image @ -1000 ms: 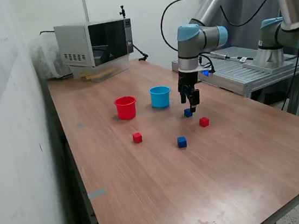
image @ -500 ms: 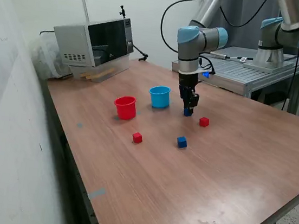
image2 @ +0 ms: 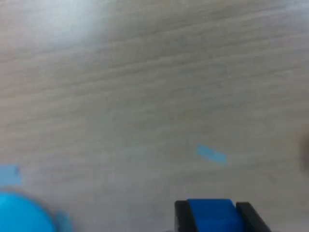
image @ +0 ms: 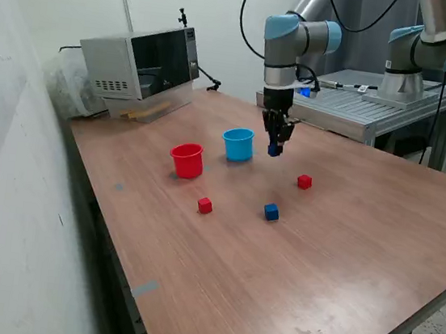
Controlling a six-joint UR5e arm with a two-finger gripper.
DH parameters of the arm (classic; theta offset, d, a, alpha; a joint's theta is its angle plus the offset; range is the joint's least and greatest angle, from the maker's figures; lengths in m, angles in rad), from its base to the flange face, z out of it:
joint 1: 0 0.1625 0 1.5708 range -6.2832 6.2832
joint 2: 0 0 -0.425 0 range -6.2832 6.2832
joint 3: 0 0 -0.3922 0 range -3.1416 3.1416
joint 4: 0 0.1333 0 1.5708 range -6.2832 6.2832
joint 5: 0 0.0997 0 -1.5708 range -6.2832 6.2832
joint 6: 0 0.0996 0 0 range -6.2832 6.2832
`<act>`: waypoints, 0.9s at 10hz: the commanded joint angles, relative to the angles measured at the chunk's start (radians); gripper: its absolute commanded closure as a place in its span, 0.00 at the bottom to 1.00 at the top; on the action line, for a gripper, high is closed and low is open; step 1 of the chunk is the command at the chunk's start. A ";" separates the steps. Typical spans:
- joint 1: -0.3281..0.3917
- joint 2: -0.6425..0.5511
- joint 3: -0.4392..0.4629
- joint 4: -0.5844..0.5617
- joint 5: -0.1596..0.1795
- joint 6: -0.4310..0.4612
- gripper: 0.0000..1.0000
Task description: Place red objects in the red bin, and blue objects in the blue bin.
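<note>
Lifted off the counter (image: pixel 345 231) since half a second ago, the gripper (image: pixel 274 147) now hangs above the wood with a dark blue cube (image: pixel 274 150) clamped between its fingers; a second ago that cube sat on the surface just beside the red cube. In the wrist view the held blue cube (image2: pixel 212 215) shows between the two black fingers (image2: pixel 182 217), pinched from both sides, with blurred wood grain beneath and a small pale blue mark on the wood nearby.

From the exterior view, the light blue bin (image: pixel 238 144) stands upright just to the exterior view's left of the gripper, near but apart from it. Its rim appears as a blurred blue curve (image2: pixel 21 215) at the wrist picture's corner. The red bin (image: pixel 187 160) stands upright further to the exterior view's left, close to the blue one without touching.

Three cubes lie loose on the counter: a red cube (image: pixel 304 181) to the exterior view's right of the gripper, a second blue cube (image: pixel 271 212) nearer the camera, and a second red cube (image: pixel 204 205) in front of the red bin. All are well apart from one another.

A microwave (image: pixel 142 63) sits at the far corner. A second robot arm (image: pixel 429 46) stands on a metal bench (image: pixel 393 110) behind. Nothing lies between the gripper and the blue bin.
</note>
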 commanded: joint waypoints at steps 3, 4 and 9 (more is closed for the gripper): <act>-0.128 -0.112 -0.021 0.085 -0.003 -0.071 1.00; -0.149 -0.105 -0.024 0.085 -0.001 -0.071 1.00; -0.191 -0.015 -0.067 0.082 -0.003 -0.078 1.00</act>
